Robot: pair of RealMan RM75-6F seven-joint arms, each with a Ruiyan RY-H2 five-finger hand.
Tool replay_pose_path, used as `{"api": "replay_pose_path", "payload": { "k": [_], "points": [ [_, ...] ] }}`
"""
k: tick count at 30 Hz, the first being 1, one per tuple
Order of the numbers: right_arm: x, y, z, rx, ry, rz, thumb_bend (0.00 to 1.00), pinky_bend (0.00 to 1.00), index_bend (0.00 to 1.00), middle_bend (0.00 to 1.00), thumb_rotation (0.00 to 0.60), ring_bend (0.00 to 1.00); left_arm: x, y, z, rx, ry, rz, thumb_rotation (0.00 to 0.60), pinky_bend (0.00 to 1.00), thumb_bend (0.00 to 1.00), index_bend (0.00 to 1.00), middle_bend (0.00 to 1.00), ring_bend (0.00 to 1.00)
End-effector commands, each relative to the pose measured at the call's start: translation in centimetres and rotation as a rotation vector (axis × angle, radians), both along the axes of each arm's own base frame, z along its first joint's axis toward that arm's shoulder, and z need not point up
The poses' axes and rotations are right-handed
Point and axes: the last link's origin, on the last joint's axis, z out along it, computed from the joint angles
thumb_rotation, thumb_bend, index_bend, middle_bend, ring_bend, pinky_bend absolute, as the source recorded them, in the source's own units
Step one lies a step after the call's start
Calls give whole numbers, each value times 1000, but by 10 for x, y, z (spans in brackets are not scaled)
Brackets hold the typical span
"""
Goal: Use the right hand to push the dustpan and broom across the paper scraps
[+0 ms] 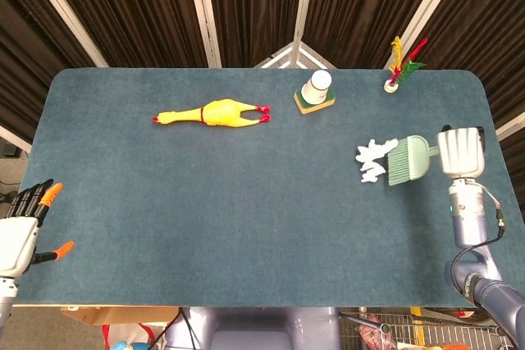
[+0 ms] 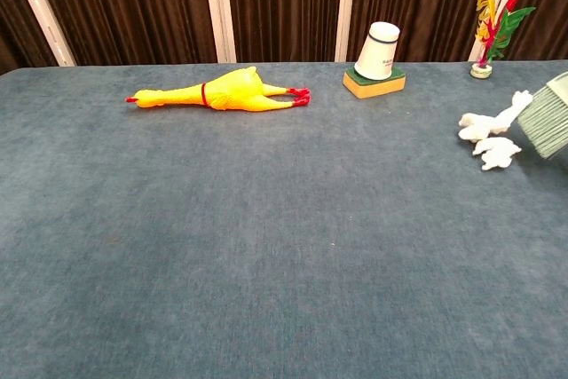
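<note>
Head view: the paper scraps [image 1: 372,161] are seen as a small white cluster on the blue-green table [image 1: 246,202], toward its right side, with the bristle edge of the pale green broom [image 1: 408,161] lying just beside them and touching, or very nearly touching, their right edge. The broom is held by its handle in the right hand [image 1: 461,151], which is wrapped around the handle end near the table's right edge, so that the bristles are pointed left at the scraps; this placement is judged to suit a leftward sweep across them. No separate dustpan can be told apart from the broom head. In the chest view the scraps [image 2: 488,135] are shown as several crumpled pieces, and only the bristle end of the broom [image 2: 547,122] is caught at the frame's right border, tilted down toward the cloth.

The left hand [image 1: 23,227] is kept well apart at the table's near left corner, fingers spread and holding nothing.

Farther back, a yellow rubber chicken [image 1: 212,112] is laid flat, a white cup [image 1: 317,86] is stood upside down on a yellow sponge [image 1: 314,104], and a feathered shuttlecock [image 1: 399,67] is set near the far right edge
</note>
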Motion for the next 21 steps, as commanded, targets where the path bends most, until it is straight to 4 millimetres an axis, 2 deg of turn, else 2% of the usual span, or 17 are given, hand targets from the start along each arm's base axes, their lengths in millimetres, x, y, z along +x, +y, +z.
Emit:
{"api": "replay_pose_path", "payload": {
  "k": [1, 5, 11, 17, 21],
  "points": [
    [4, 1, 8, -28, -21, 12, 581, 830, 749, 952, 600, 960, 0, 0, 0, 0, 0, 2, 600, 0, 0, 0, 0, 0],
    [19, 0, 10, -29, -43, 56, 582, 830, 749, 952, 600, 960, 0, 1, 0, 4, 2, 4, 600, 0, 0, 0, 0, 0],
    [48, 6, 3, -6, -112, 132, 581, 830, 749, 952, 600, 960, -1, 1, 0, 4, 2, 8, 600, 0, 0, 0, 0, 0],
    [75, 29, -15, 52, -250, 176, 582, 830, 749, 952, 600, 960, -1, 1, 0, 2, 2, 8, 600, 0, 0, 0, 0, 0],
    [89, 51, -34, 115, -321, 193, 581, 830, 749, 952, 600, 960, 0, 0, -1, 0, 2, 3, 600, 0, 0, 0, 0, 0]
  ]
}}
